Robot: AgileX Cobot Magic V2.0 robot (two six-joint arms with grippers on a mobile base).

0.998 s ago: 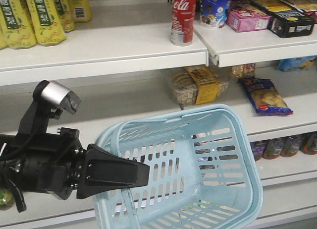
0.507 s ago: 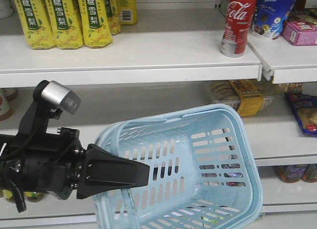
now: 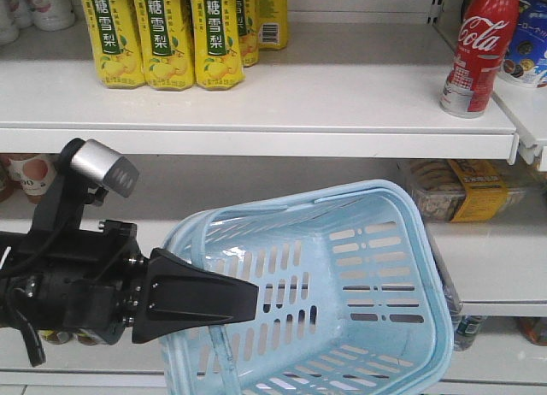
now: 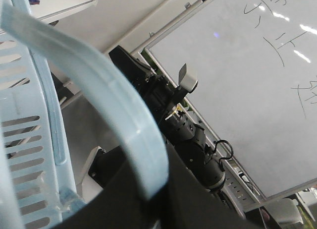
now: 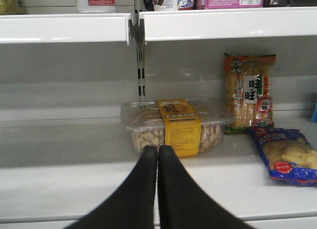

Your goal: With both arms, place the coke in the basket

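upper shelf holds coke, well above left gripper clutching basket.

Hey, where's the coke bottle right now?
Front view: the coke stands upright at the right end of the top shelf, right of the yellow drink packs, higher than the basket.

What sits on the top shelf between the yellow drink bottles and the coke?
Nothing. In the front-facing view, the white shelf is bare between the yellow drink bottles and the coke.
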